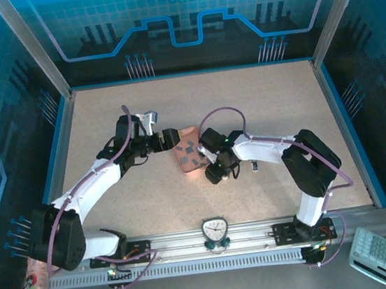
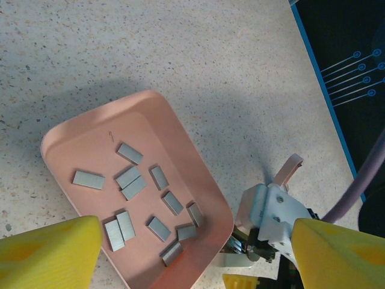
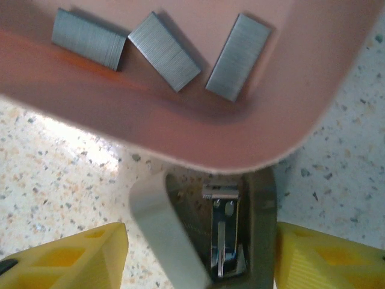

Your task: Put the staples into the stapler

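Yellow fingers [image 3: 66,259] of the right gripper [image 3: 201,244] closely bracket the stapler [image 3: 225,229] on the tabletop [image 3: 54,156]. This seems meant to steady it with its lid swung up and its channel bared, though I cannot tell whether they clamp it. Left gripper [image 2: 195,253] hangs spread wide over the pink tray [image 2: 96,144], where the staples [image 2: 129,180] lie scattered, probably ready to pick a strip.
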Motion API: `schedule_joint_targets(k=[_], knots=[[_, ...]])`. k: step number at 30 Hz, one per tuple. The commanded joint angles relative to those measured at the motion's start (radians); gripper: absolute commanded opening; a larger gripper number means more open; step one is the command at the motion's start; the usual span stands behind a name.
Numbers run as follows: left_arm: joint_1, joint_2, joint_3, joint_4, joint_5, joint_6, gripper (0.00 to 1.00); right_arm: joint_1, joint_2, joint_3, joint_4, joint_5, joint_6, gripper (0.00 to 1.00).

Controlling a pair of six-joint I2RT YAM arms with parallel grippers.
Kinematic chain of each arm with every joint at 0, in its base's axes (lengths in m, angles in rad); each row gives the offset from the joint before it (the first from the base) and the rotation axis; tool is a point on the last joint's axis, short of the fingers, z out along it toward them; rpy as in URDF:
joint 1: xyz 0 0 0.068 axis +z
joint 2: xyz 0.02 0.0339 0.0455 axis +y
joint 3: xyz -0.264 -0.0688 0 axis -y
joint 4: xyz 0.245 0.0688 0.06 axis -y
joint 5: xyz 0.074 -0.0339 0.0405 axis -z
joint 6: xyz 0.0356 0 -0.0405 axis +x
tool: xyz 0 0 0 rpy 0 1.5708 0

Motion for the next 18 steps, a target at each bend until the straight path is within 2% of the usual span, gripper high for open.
schedule_joint_targets(k=[1, 10, 18], knots=[[0.006, -0.023, -0.013, 0.009, 0.021, -0.006, 0.83, 0.013, 0.012, 0.0, 0.03, 0.033, -0.005, 0.58], [0.005, -0.016, -0.01, 0.007, 0.024, -0.003, 0.83, 0.007, -0.058, -0.075, 0.077, 0.065, -0.006, 0.37], [0.005, -0.027, -0.018, 0.04, 0.068, 0.007, 0.83, 0.007, -0.227, -0.193, 0.178, 0.061, -0.01, 0.31]])
